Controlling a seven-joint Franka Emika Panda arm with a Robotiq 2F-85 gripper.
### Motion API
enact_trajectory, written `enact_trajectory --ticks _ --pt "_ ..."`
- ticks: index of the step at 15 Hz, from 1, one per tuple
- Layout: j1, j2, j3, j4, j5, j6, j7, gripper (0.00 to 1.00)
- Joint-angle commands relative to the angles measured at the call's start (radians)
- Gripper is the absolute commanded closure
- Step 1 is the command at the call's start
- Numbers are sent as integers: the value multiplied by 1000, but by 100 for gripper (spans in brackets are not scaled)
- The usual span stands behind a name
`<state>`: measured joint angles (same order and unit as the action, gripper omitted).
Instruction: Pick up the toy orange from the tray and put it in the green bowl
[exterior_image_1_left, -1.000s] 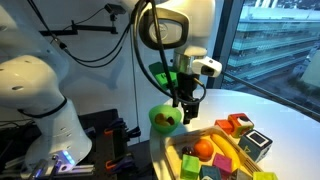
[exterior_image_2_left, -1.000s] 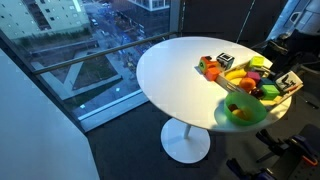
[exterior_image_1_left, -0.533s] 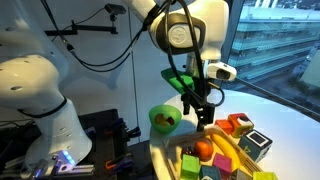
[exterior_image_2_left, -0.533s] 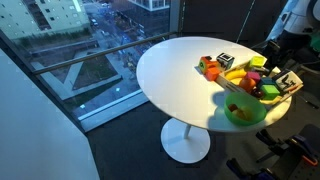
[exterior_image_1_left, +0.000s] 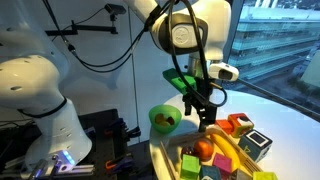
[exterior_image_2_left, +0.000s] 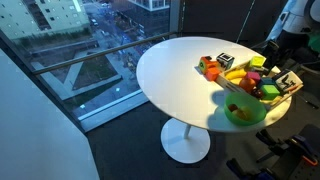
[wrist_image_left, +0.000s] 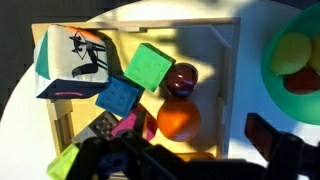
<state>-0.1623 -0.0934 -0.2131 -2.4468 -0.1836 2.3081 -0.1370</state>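
The toy orange (wrist_image_left: 178, 120) is a smooth orange ball lying in the light wooden tray (wrist_image_left: 150, 22), near the wall on the bowl's side. It also shows in an exterior view (exterior_image_1_left: 204, 150). My gripper (wrist_image_left: 190, 160) is open and empty. It hovers well above the orange, one dark finger to each side, not touching it. In an exterior view the gripper (exterior_image_1_left: 206, 117) hangs over the tray's (exterior_image_1_left: 172, 156) far end. The green bowl (wrist_image_left: 296, 60) stands right beside the tray and holds yellow and red pieces. It shows in both exterior views (exterior_image_1_left: 163, 119) (exterior_image_2_left: 243, 112).
The tray also holds a dark red ball (wrist_image_left: 181, 77), a green block (wrist_image_left: 150, 67), a blue block (wrist_image_left: 118, 97) and a white cube with black print (wrist_image_left: 75, 60). A red-orange toy (exterior_image_1_left: 238, 124) sits at its far end. The round white table (exterior_image_2_left: 170, 70) ends close by.
The arm moved from beside the green bowl to over the tray's far end, above the orange. In the last half second it barely moved. The gripper stayed open.
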Motion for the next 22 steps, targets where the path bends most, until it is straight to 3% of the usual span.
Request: enact_trajectory --ticks 1,13,22 --pt "-11 2 9 -3 -7 25 8 0" --pt "-25 110 -2 -7 48 244 -30 0" --pt "-53 233 8 16 189 315 -121 0"
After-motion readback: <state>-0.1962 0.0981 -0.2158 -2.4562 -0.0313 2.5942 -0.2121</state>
